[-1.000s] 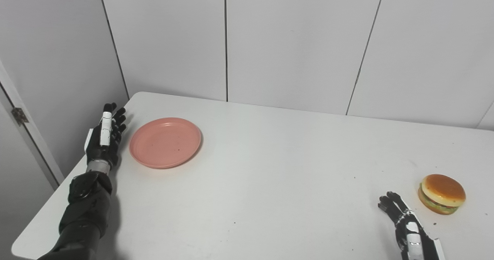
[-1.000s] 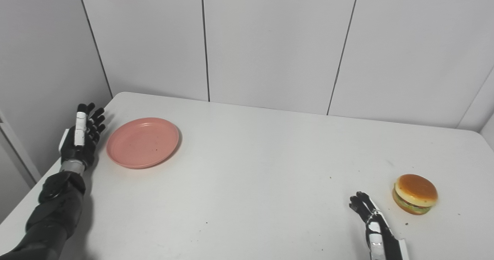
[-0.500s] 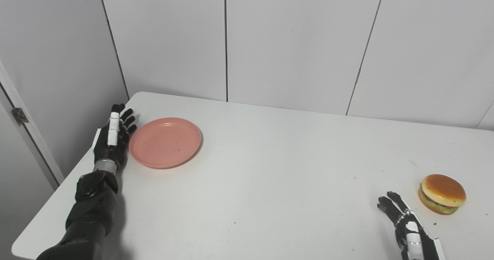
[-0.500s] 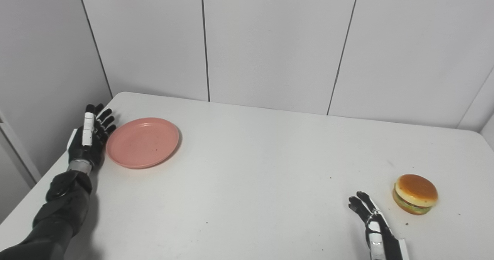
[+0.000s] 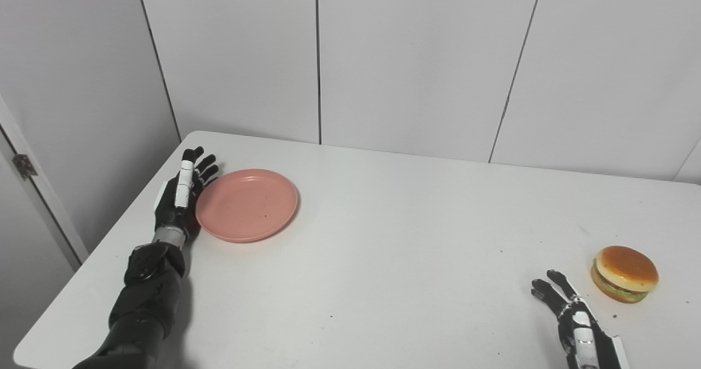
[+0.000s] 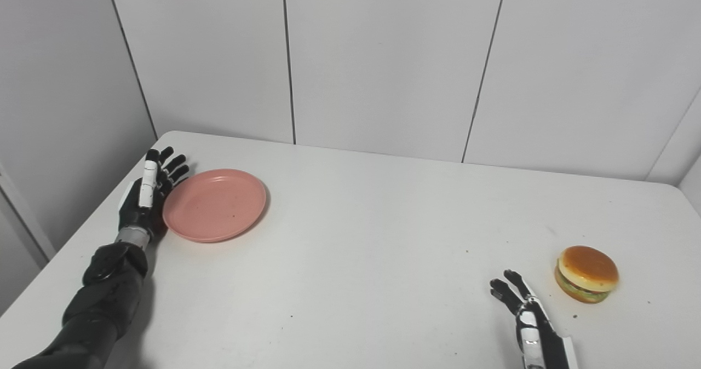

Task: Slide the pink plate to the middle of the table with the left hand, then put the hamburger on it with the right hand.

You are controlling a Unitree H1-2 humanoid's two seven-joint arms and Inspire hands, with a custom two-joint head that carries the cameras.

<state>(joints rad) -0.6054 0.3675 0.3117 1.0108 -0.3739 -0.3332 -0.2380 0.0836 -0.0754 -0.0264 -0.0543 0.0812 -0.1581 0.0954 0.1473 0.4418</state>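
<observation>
A white table (image 5: 383,237) stands against grey wall panels (image 5: 416,62). On it lie a pink plate (image 5: 247,205) and a hamburger (image 5: 625,274).

The plate sits flat near the table's far left corner, well away from the middle. It holds nothing apart from a few dark specks.

The left hand (image 5: 178,202) rests at the plate's left rim, between the plate and the table's left edge. It stands on edge with the palm turned toward the plate, and its fingers (image 5: 205,163) are straight, spread a little and pointing toward the far edge. The side of the hand appears to touch the rim, though the contact itself cannot be told for certain. The hand grips nothing. Its dark forearm (image 5: 145,298) runs back along the left edge toward the near left corner.

The hamburger sits upright near the table's right edge, toward the near side. It has a glossy brown bun with green and dark layers under it. A small dark crumb lies on the table just in front of it.

The right hand (image 5: 578,325) rises from the near edge, close to the hamburger's left but apart from it. Its fingers (image 5: 553,287) are extended and apart, holding nothing.
</observation>
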